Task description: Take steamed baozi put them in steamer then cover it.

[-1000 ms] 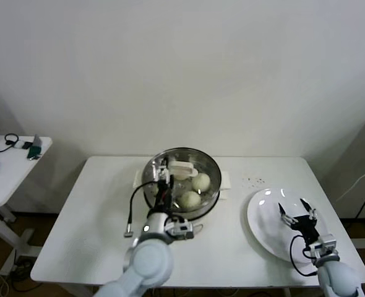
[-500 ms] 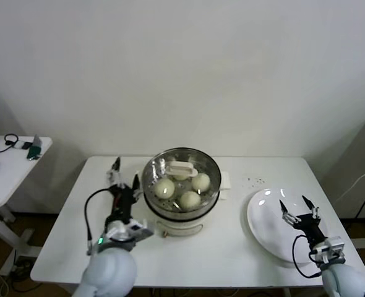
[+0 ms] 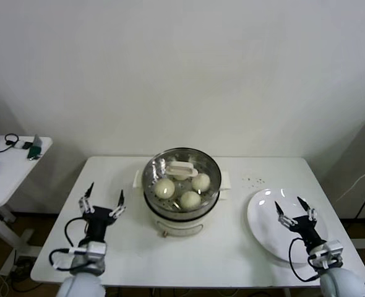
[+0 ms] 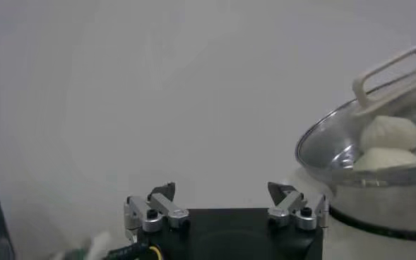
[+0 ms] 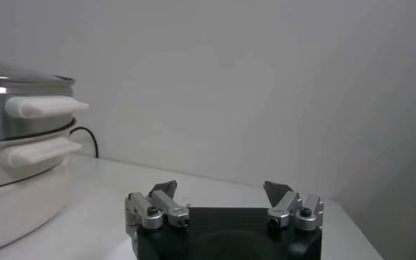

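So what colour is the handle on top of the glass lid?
Pale cream, almost off-white. The handle shows best in the left wrist view, standing on the lid.

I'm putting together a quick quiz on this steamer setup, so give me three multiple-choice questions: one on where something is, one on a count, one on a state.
1. Where is the glass lid?
A. on the steamer
B. on the white plate
C. in the left gripper

2. How many baozi show through the lid in the head view?
A. one
B. three
C. six

3. How does the left gripper stand?
A. shut on the lid handle
B. shut on a baozi
C. open, empty

Answers:
1. A: the lid sits on the steamer, and the white plate is bare.
2. B: three baozi are plainly visible there.
3. C: its fingers are spread over the table, left of the steamer.
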### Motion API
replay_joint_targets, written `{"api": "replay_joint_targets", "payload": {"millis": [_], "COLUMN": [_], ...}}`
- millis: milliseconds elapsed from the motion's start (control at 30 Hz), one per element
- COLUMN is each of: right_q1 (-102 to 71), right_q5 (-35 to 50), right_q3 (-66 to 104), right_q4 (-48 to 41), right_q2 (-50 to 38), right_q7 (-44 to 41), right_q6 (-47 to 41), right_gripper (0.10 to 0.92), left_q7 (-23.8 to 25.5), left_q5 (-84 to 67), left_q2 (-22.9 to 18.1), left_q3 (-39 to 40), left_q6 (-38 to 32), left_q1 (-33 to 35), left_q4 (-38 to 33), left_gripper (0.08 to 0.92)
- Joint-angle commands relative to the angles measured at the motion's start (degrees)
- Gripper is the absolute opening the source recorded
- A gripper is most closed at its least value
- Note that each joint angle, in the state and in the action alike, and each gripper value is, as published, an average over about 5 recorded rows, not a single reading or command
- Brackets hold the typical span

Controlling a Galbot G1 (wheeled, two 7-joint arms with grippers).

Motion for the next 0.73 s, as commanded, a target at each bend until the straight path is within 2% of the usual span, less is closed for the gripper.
{"api": "replay_joint_targets", "payload": {"millis": [33,733], "right_q1": [-0.86,-0.55], "right_q5": [0.12,-0.28], "right_q3": [-0.22,-0.12], "right_q4": [0.8,0.82], "right_q2": [0.14,1.65], "right_q7": [-0.95,-1.06], "right_q6": [1.17,1.88], "right_gripper": [0.823,0.823], "left_q7": [-3.05,-1.1], "left_q5": [-18.82,-18.97], "left_q2": [-2.78,-2.86], "left_q3": [-6.32,-6.84], "left_q6": [-24.01,-24.25], "left_q1": [7.12,6.62], "left_q4": [13.28,12.67], "left_gripper": [0.823,0.823]}}
